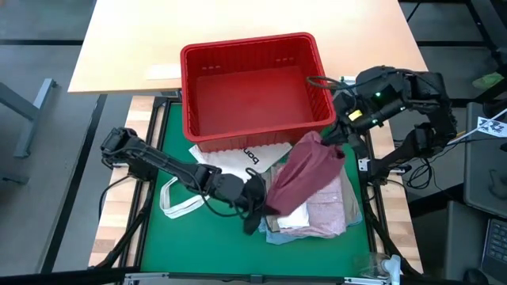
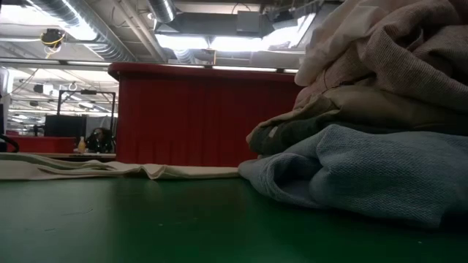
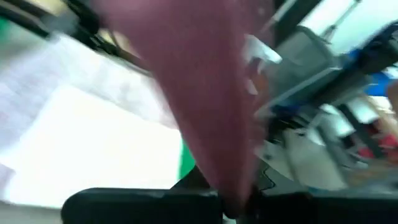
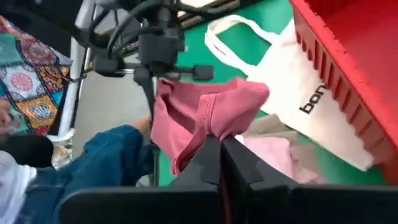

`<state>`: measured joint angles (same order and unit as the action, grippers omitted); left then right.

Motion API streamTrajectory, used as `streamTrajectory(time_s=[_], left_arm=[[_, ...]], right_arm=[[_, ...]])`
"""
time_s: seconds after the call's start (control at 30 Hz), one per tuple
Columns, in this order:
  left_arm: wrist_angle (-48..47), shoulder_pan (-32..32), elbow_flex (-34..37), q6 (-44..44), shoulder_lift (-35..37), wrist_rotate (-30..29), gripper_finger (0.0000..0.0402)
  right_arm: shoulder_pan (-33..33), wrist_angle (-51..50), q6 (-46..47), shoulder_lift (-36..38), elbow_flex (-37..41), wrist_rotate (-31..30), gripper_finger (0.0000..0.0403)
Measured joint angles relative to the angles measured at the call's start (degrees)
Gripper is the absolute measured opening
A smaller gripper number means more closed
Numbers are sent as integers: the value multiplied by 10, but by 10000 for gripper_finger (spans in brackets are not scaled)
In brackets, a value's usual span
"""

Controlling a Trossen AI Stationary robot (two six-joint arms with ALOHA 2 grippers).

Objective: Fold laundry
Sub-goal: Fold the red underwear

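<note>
Evidently both grippers, left gripper (image 1: 257, 192) and right gripper (image 1: 336, 136), pinch the maroon garment (image 1: 305, 172) at opposite ends, seemingly to spread it.

two robot arms, each with one gripper: the left gripper (image 1: 255, 207) and the right gripper (image 1: 337, 141). one red basket (image 1: 253, 87). one white tote bag (image 1: 230, 162) with two loop handles. one maroon garment (image 1: 301, 176) raised off the heap. below it, in the pile, one white garment, one pink garment (image 1: 329, 210), one beige-khaki garment (image 2: 380, 106), one dark grey-green garment (image 2: 292, 135) and one light blue garment (image 2: 365, 172), so six garments can be told apart. one green mat (image 1: 198, 245). one person's leg in blue jeans (image 4: 93, 162).
</note>
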<state>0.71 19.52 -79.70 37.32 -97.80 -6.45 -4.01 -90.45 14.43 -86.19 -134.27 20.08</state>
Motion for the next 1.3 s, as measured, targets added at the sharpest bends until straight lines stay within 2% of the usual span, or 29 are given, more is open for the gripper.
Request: streamTrajectory(time_s=[0.13,0.23,0.33,0.47,0.8,1.03,1.2,1.3], left_arm=[[0,18,0,52,0,39,4],[0,36,0,72,0,44,3],[0,54,0,73,0,42,3],[-1,81,0,73,0,7,4],[21,138,0,107,-6,-103,4],[107,142,0,107,-52,-107,4],[114,142,0,121,-79,-106,4],[108,142,0,118,-87,-106,4]], right_arm=[[22,3,67,2,19,0,1],[54,4,87,6,38,-1,1],[101,4,101,7,55,-47,1],[169,5,145,7,78,-118,1],[336,6,312,6,109,-209,1],[454,8,430,3,110,-286,1],[523,7,496,-11,110,-340,1],[540,5,495,-18,110,-365,1]])
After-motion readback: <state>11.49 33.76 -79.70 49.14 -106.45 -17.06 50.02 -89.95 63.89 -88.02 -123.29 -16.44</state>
